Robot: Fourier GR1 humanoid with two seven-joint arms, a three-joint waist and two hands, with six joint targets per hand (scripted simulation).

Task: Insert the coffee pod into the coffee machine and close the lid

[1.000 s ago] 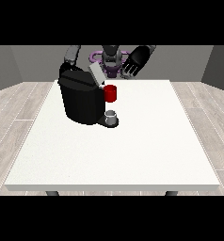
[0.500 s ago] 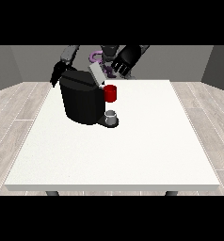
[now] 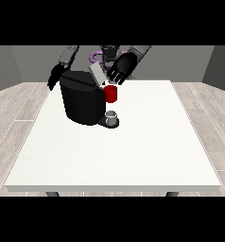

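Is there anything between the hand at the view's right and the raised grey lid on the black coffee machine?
Nothing visible stands between them. The hand at the view's right hangs just beside the raised grey lid atop the black coffee machine; whether they touch is unclear. The red part sits lower, out of the way.

We see the machine [image 3: 84, 102] on the table [image 3: 133, 146], toward its far left, with its lid [image 3: 97, 74] raised on top and a cup [image 3: 112, 116] at its front base.

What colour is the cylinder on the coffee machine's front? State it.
Red. The cylinder shows on the black coffee machine in the front view.
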